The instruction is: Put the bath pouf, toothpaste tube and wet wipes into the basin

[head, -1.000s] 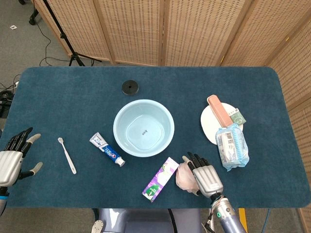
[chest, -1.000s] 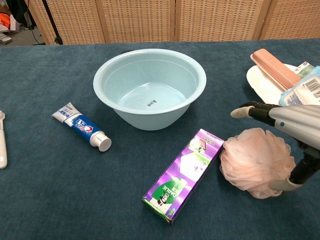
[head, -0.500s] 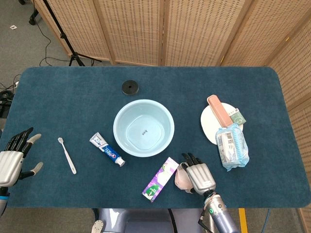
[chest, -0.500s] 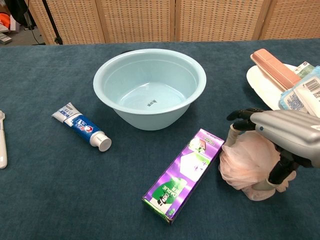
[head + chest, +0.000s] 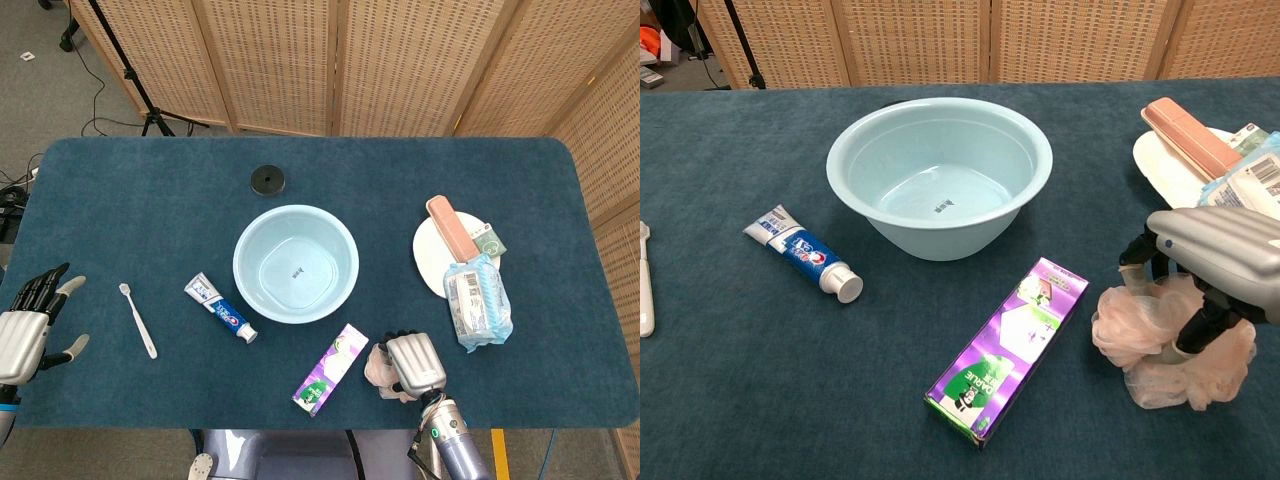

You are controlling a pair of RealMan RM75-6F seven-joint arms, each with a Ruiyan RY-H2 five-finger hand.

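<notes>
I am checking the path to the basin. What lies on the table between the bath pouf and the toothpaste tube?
A purple box lies between the bath pouf and the toothpaste tube, clearest in the chest view. It touches neither.

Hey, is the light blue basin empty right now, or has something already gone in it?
Empty. The basin shows only its bare bottom in both views; the bath pouf is on the table under the right hand.

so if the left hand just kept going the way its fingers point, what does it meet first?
Probably nothing. In the head view the left hand sits at the table's left edge, fingers pointing up-frame along the bare dark blue table cloth. The white toothbrush lies off to its right, outside that line. Height above the table is unclear.
</notes>
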